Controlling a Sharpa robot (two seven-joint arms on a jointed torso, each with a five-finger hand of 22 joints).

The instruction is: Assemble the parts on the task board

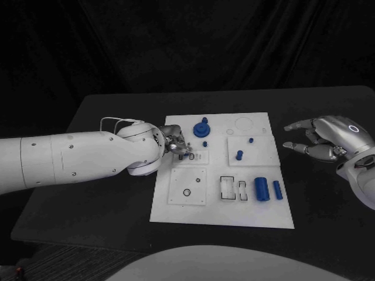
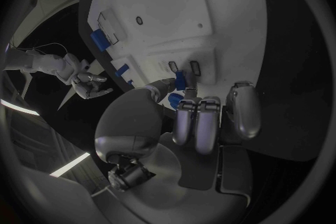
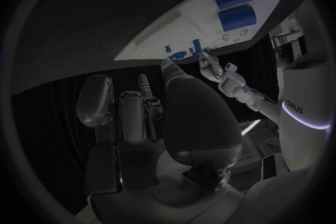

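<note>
Task board: white plate, centre of black table.
Left hand: over board's left edge, pinching a small blue part between fingertips, just above two small rectangular slots.
Right hand: off board's right side, above table, fingers spread and loosely curved, holding nothing.
Other parts: blue knob at top; two cylinders lying at lower right.

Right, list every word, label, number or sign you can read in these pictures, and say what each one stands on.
"sharpa": small pale lettering on the robot's white body, read in the right wrist view; faint, so the reading is not certain.
Task board: outlines and holes, no lettering that can be read.
Right hand: a lit ring on its back, no text.
Left hand: no legible marks.
</note>
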